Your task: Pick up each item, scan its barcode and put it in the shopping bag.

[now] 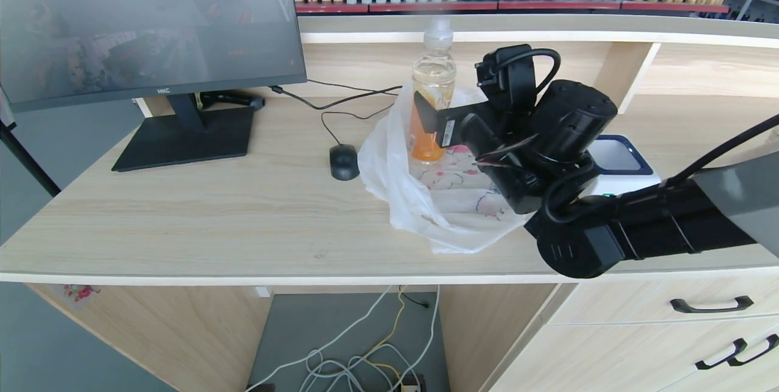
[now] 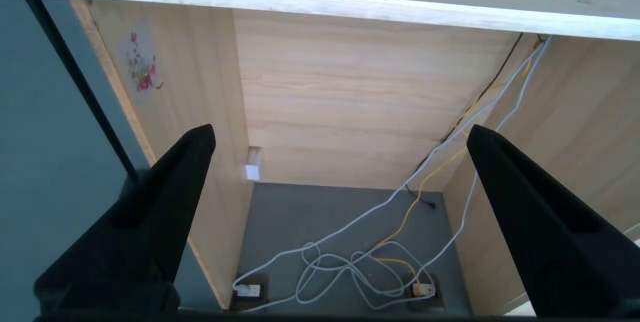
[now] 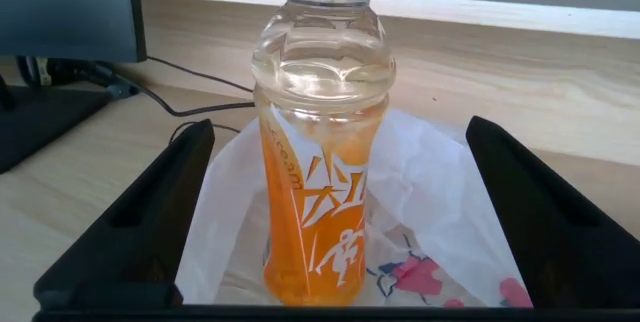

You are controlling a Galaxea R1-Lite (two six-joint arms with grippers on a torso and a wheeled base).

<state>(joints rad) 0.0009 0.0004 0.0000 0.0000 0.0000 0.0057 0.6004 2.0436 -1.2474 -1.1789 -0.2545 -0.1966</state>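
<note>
My right claw point(image 3: 335, 134) stands open, jaws either side of the bottle point(image 3: 320, 172) and clear of it. The bottle stands upright inside the shopping bag point(image 1: 389, 185). Risk: on withdrawal, a finger clipping the bottle or snagging the loose plastic could topple it.

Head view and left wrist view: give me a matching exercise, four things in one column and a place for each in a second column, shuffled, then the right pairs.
Things
1. bottle
2. mouse
3. monitor
4. left gripper

Places
A. on the counter, toward the robot's left
B. in front of the counter, facing the loose cables under it
C. upright, with the shopping bag around its base
D. on the counter, between the monitor and the bag

Pairs: 1-C, 2-D, 3-A, 4-B
</note>
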